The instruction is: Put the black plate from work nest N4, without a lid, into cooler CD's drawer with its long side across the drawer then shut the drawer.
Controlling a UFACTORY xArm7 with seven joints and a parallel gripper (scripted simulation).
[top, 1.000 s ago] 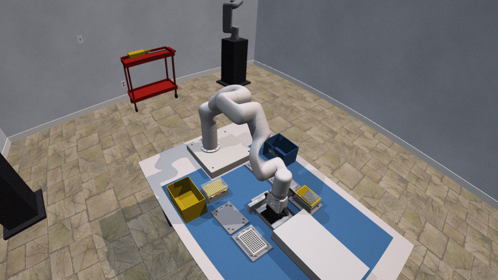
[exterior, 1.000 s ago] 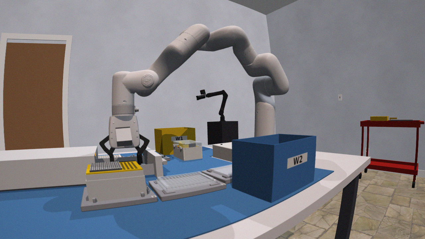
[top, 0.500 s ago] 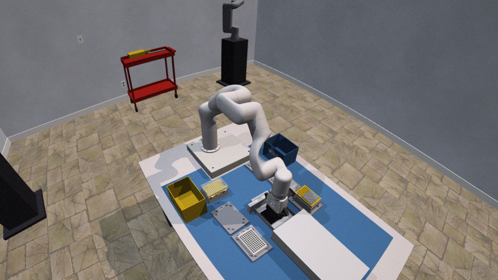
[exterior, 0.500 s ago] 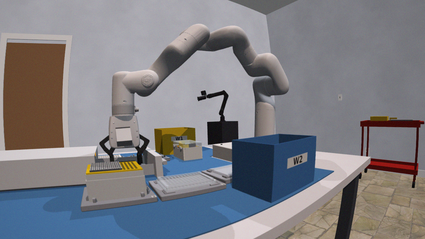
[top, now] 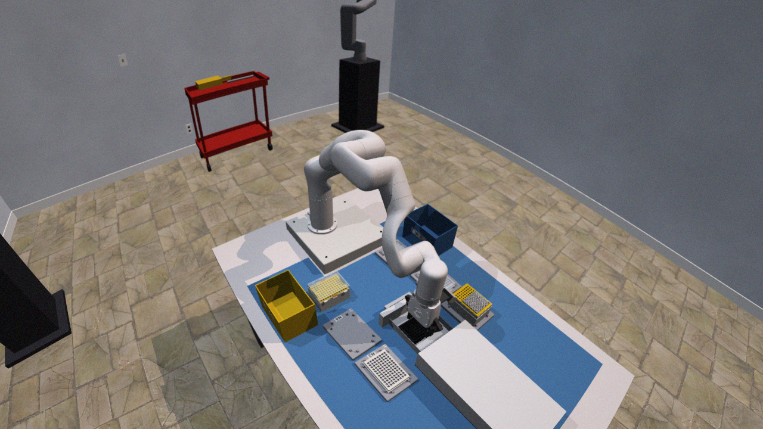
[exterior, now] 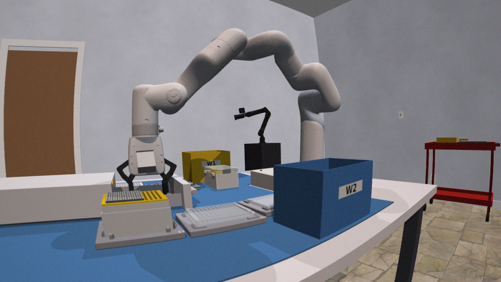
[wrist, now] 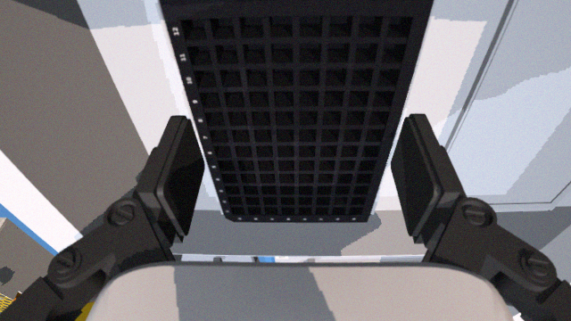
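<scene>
The black plate [wrist: 294,111] [top: 412,323] lies flat in the open drawer of the white cooler CD [top: 488,381], wells up. In the wrist view its long side runs away from the camera, and pale drawer floor shows on both sides. It also shows in the top view [top: 417,332], partly hidden by the hand. My gripper [wrist: 296,139] is open and straddles the plate's near end, with a small gap between each finger pad and the plate's edges. The gripper [exterior: 146,184] points straight down into the drawer behind the yellow-topped rack.
A yellow-topped rack [top: 471,300] stands right of the drawer. An empty grey nest [top: 351,332] and a nest with a white plate [top: 386,369] lie to the left. The yellow bin W1 [top: 285,304], the lidded tip box [top: 329,289] and the blue bin W2 [exterior: 322,194] stand farther off.
</scene>
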